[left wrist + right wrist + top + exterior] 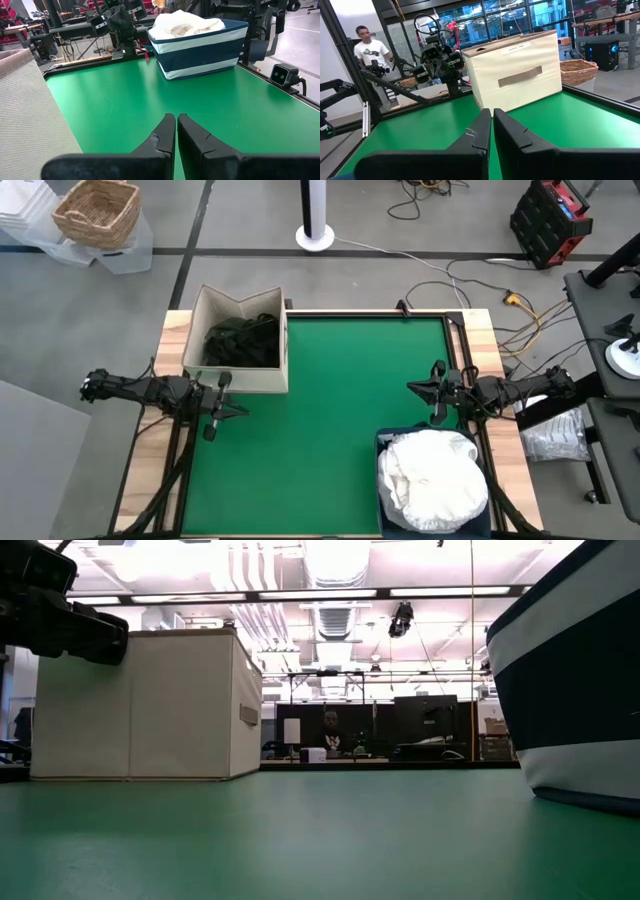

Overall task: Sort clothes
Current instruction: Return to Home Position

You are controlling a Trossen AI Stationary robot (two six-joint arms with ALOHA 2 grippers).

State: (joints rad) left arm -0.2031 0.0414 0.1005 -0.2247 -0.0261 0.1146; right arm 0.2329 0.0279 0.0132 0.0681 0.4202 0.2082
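Green bench [340, 410] stretches between my two arms. Dark clothes [240, 340] sit inside the beige box [250, 383] just beside my left claw [176, 117], and white clothes [432, 478] heap over the rim of the navy bin [200, 57] near my right claw [491, 112]. Both claws have their fingers pressed together and hold nothing. These garments look light, limp and easily dragged, so I would pinch a raised fold on top.

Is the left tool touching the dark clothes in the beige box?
Apart. The high view shows the dark clothes inside the beige box; the left wrist view shows the left tool shut over bare green table, outside the box.
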